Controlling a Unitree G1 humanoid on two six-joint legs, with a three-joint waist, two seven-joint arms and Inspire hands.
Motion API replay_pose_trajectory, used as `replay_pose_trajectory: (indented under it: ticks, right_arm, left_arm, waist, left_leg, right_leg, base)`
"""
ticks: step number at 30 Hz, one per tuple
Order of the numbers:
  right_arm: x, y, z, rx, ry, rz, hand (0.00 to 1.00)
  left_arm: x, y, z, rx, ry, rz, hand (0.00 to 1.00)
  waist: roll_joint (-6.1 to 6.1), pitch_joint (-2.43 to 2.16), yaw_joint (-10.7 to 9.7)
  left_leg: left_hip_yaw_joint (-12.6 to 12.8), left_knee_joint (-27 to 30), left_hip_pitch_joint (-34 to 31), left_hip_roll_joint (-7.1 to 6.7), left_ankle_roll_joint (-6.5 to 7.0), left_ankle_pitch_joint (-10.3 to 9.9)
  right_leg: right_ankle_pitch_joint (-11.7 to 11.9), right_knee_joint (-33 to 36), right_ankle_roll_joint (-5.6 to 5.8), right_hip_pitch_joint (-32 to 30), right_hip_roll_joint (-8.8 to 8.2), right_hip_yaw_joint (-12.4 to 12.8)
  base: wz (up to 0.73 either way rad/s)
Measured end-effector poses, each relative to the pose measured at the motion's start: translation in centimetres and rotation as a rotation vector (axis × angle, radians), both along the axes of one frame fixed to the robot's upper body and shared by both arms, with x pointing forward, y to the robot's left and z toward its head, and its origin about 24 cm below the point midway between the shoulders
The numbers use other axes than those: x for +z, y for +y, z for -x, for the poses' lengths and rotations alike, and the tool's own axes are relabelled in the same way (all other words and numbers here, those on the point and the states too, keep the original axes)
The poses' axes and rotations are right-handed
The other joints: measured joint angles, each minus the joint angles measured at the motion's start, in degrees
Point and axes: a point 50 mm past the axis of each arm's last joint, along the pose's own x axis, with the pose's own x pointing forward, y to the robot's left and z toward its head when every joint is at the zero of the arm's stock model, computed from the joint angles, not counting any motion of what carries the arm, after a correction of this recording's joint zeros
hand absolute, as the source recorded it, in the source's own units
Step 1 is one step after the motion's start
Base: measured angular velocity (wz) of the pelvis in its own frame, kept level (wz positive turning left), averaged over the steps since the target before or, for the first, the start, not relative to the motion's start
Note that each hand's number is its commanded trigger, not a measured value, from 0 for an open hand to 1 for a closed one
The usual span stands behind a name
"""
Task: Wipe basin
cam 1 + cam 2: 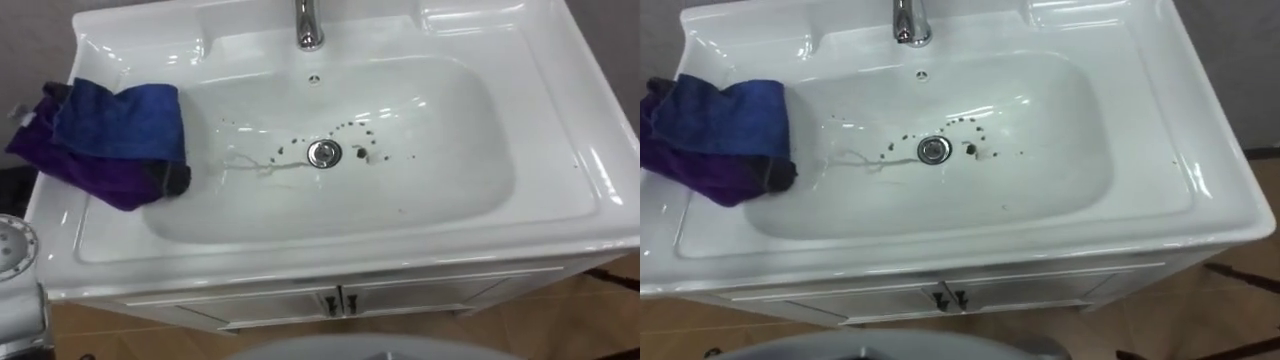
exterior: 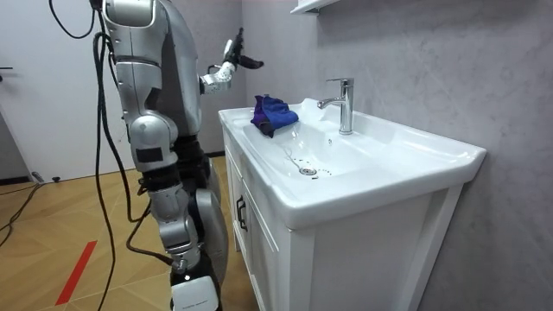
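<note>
Cloth [image 1: 110,140] lies bunched on the basin [image 1: 560,150] rim at frame left, one edge hanging into the bowl. Dark specks [image 1: 362,152] ring the drain [image 1: 324,153]. In the room view, left hand [image 2: 226,72] is raised well clear of the cloth, fingers apparently spread, empty. Risk: a shallow grasp could drag the cloth off the surface's outer edge, leaving the specks unwiped.

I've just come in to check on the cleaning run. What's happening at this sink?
A humanoid robot stands in front of a white basin. Its left hand is raised in the air, open and holding nothing, short of the blue and purple cloth that lies bunched on the basin's left edge. Dark specks sit round the drain, so the wiping looks not yet done.
</note>
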Motion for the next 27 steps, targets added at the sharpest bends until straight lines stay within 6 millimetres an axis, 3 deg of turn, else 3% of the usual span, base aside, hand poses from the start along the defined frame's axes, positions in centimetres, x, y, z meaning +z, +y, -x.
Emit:
replay_pose_trajectory:
  ticks: [9, 19, 27]
  right_arm:
    - [-0.1, 0.2, 1.1, 0.006, 0.030, -0.011, 0.00]
    - [-0.1, 0.5, 0.5, 0.033, 0.033, -0.037, 0.00]
    - [-0.2, 0.6, 0.8, 0.029, 0.048, -0.058, 0.00]
  left_arm:
    - [-3.7, -2.8, -0.7, -0.124, 0.143, 0.110, 0.00]
    - [-7.7, -3.9, -0.6, -0.150, 0.303, 0.184, 0.00]
    - [-8.7, -3.7, 0.0, -0.131, 0.350, 0.196, 0.00]
  waist:
    - [-1.58, -0.21, -0.36]
    - [-1.40, -0.18, -1.62]
    - [-1.03, -0.23, -1.70]
  left_leg:
    - [0.53, -0.12, 1.30, -0.02, 0.00, -0.01]
    - [1.32, -0.14, 1.99, 0.31, 0.00, -0.01]
    - [1.35, -0.55, 2.00, 0.80, 0.00, -0.01]
  right_leg:
    - [0.04, -0.05, 0.06, 0.53, 0.29, 1.48]
    - [0.36, -0.28, -0.03, 1.31, 0.63, 1.85]
    - [0.81, -1.07, -0.30, 1.30, 1.01, 1.87]
  base:
    - [-0.10]
    - [0.01]
    - [0.00]
